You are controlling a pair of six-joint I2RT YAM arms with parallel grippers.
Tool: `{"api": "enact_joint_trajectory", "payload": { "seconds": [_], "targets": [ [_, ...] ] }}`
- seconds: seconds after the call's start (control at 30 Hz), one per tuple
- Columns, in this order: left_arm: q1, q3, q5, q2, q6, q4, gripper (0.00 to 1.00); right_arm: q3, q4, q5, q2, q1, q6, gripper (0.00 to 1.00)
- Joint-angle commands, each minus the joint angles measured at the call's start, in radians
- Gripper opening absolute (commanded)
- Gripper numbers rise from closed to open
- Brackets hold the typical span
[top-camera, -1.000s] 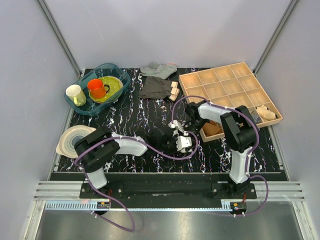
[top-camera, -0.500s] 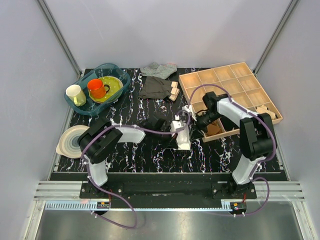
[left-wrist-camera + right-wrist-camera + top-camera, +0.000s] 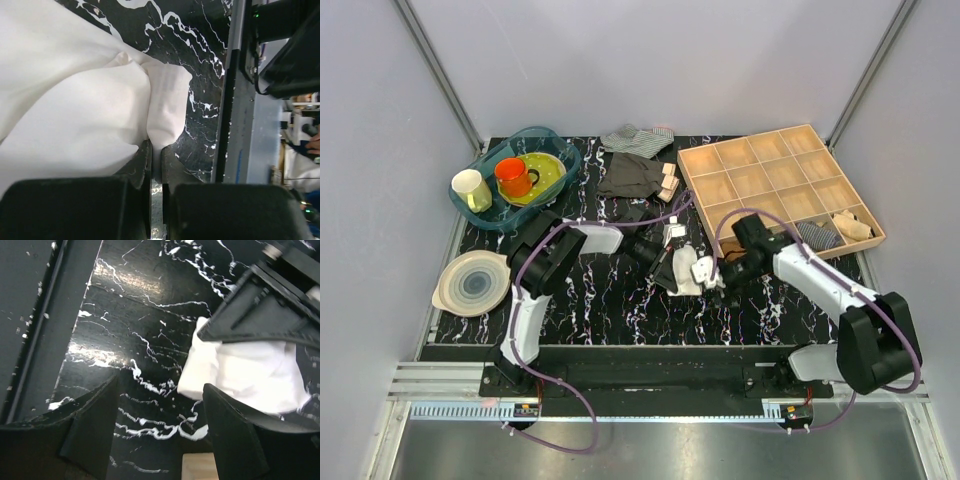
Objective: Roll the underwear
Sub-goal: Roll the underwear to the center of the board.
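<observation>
Mid-tabletop [image 3: 590, 300] in the top view, the underwear [image 3: 688, 270] lies as a small white bunch near the wooden tray's [image 3: 750, 138] near-left corner. The left pincer [image 3: 669, 270] is on its left side and the right pincer [image 3: 720, 272] is just beside its right edge. Cloth looks bunched, not yet a neat roll, so the step in hand is prob. re-gripping to start or tighten the roll.

Left wrist view: the left pincer [image 3: 156, 150] is pressed together on a thin fold of the underwear [image 3: 75, 110]. Most of the cloth spreads away to the left, w/ one short lobe to the right. The grip is on an edge only, so any pull should be slow and low, else the fold may slip out.

Right wrist view: the right pincer [image 3: 160, 387] is spread and holds nothing, fingers over bare tabletop. The underwear [image 3: 240, 375] sits off to its right, partly under the left pincer's body. Best bet: right comes in at the free corner and pins it flat, while left turns the cloth over evenly w/o dragging the whole piece.
</observation>
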Motion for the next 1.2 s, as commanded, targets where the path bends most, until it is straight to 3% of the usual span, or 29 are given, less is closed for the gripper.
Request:
{"api": "enact_joint_trajectory", "payload": {
  "seconds": [0.0,0.3,0.43,0.53,0.57,0.73,1.03,1.17],
  "targets": [
    [0.004,0.031,-0.06,0.1,-0.024,-0.121,0.0,-0.077,0.302,0.152,-0.017,0.141,-0.047,0.74],
    [0.015,0.05,-0.075,0.119,-0.063,-0.099,0.01,-0.122,0.51,0.35,0.124,0.244,-0.016,0.66],
    [0.016,0.031,-0.08,0.105,-0.086,-0.054,0.02,-0.123,0.511,0.381,0.156,0.252,-0.015,0.57],
    [0.027,-0.015,-0.098,0.071,-0.148,0.045,0.11,-0.123,0.499,0.392,0.179,0.254,-0.009,0.45],
    [0.03,-0.057,-0.101,0.039,-0.191,0.128,0.14,-0.117,0.481,0.393,0.182,0.255,-0.004,0.37],
    [0.047,-0.225,-0.153,-0.137,-0.261,0.423,0.26,-0.08,0.392,0.378,0.204,0.252,0.041,0.2],
    [0.044,-0.644,-0.33,-0.516,-0.121,0.867,0.35,0.084,0.102,0.235,0.263,0.252,0.16,0.18],
    [-0.008,-0.775,-0.383,-0.652,0.045,0.925,0.4,0.157,0.004,0.219,0.32,0.241,0.199,0.17]
  ]
}}
